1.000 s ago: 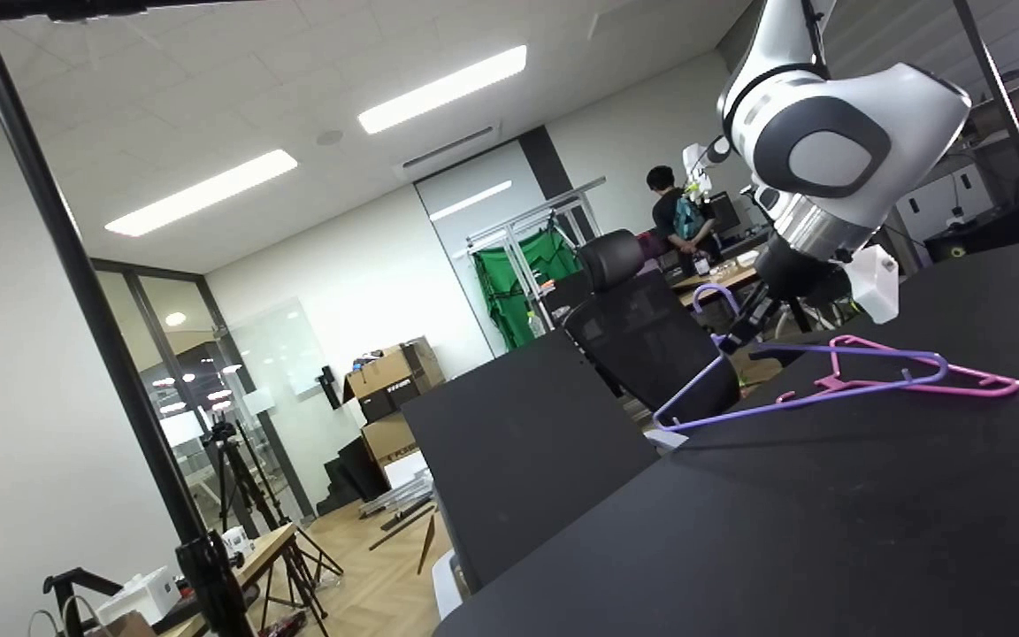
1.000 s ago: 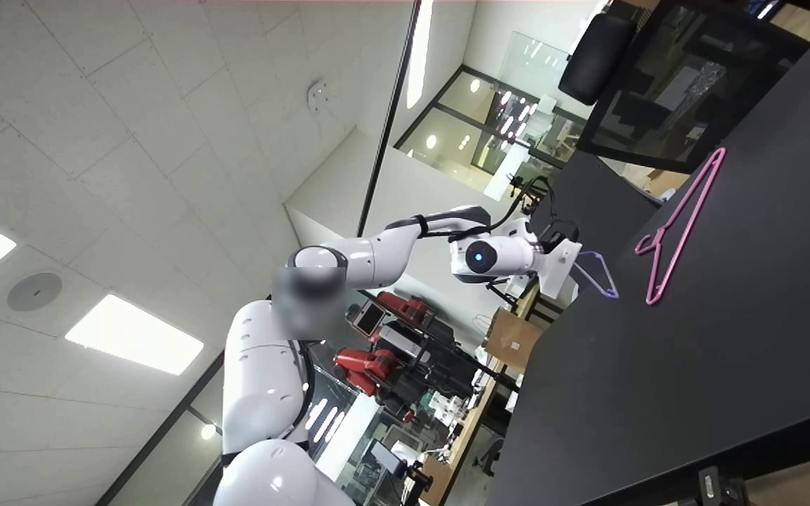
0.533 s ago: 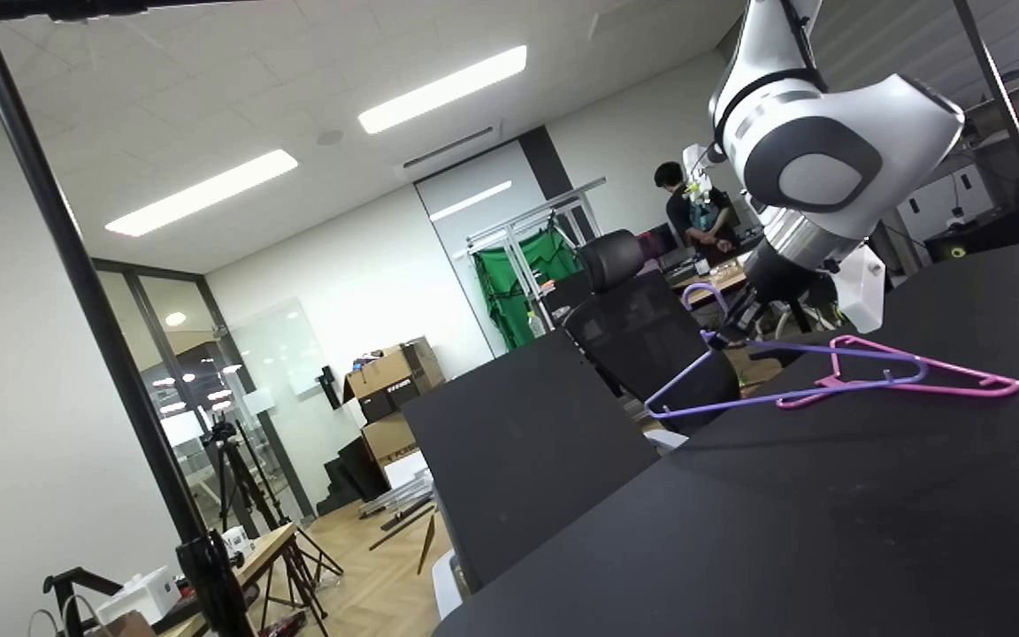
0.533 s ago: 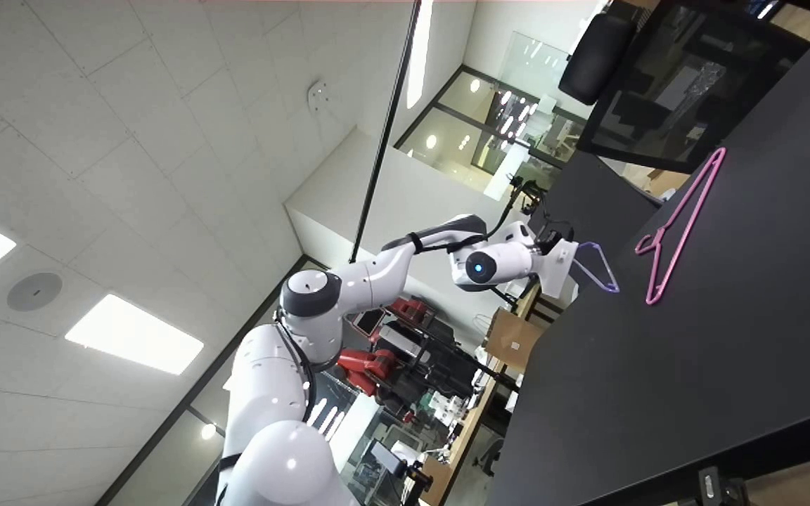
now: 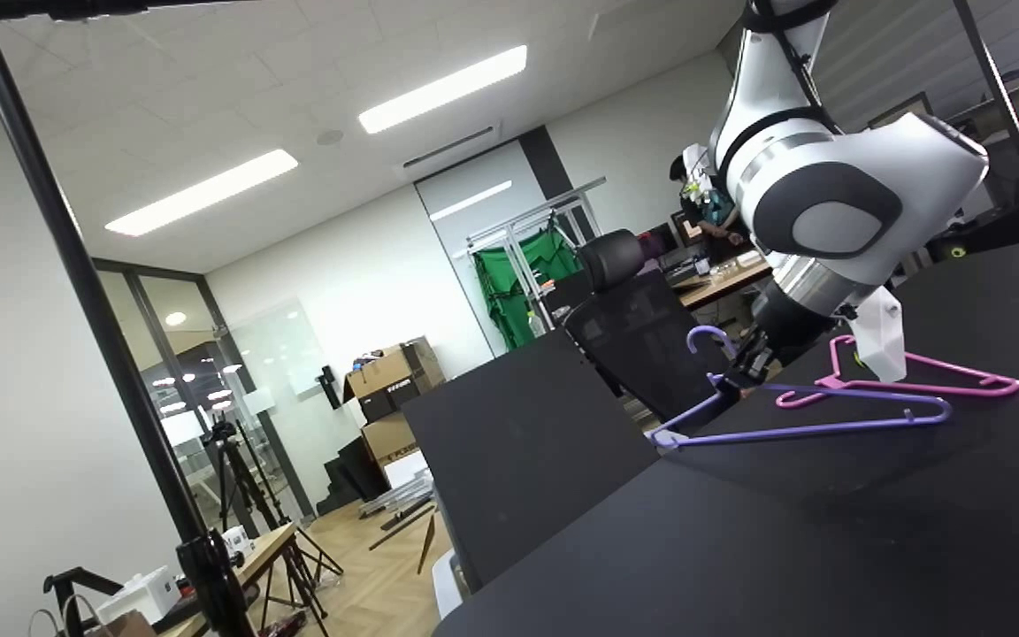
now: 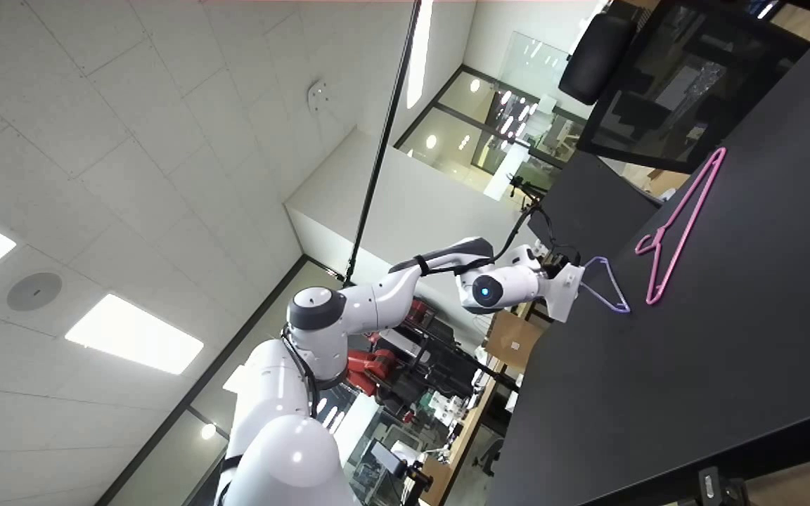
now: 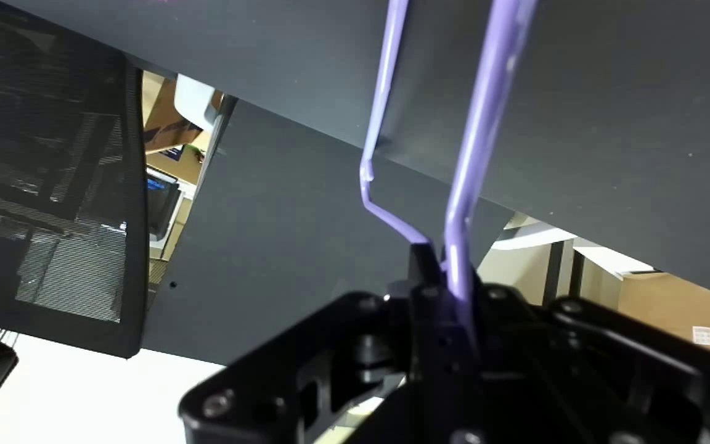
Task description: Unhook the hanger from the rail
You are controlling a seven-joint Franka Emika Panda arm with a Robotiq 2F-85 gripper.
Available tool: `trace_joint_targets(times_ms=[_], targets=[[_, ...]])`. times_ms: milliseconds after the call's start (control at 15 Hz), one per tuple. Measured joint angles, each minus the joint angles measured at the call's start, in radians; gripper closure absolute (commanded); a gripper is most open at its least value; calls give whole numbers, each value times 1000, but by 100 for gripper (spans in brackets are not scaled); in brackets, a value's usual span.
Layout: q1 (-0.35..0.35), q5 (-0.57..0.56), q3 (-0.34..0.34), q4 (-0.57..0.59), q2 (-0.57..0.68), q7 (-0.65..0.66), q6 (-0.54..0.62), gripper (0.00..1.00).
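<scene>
The thin lavender hanger (image 5: 792,433) is in my gripper (image 5: 733,379). My fingers are shut on its frame close below the hook, and the hook (image 5: 709,332) points up with nothing seen touching it. The hanger's long bar hangs low over the black table; I cannot tell whether it touches. In an exterior view the hanger (image 6: 616,282) sticks out past the white wrist bracket, which hides the fingers. In the wrist view its bars (image 7: 477,135) run up from between the jaws of my gripper (image 7: 444,265). I see no rail holding the hanger.
A pink hanger (image 5: 961,391) lies on the black table (image 5: 792,531), partly behind the lavender one; it also shows in an exterior view (image 6: 693,216). A black mesh chair (image 5: 642,336) stands at the table edge. A black upright pole (image 5: 76,265) stands in front.
The lavender hanger and gripper first shifted slightly up, then came down lower toward the table and the pink hanger. The grip stayed shut. The pink hanger has not moved.
</scene>
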Motion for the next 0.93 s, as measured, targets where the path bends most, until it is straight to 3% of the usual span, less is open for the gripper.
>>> trace_joint_targets(times_ms=[667, 933], targets=[[34, -6, 6, -18, -9, 0, 0, 2], [25, -56, 29, -21, -54, 18, 5, 0]])
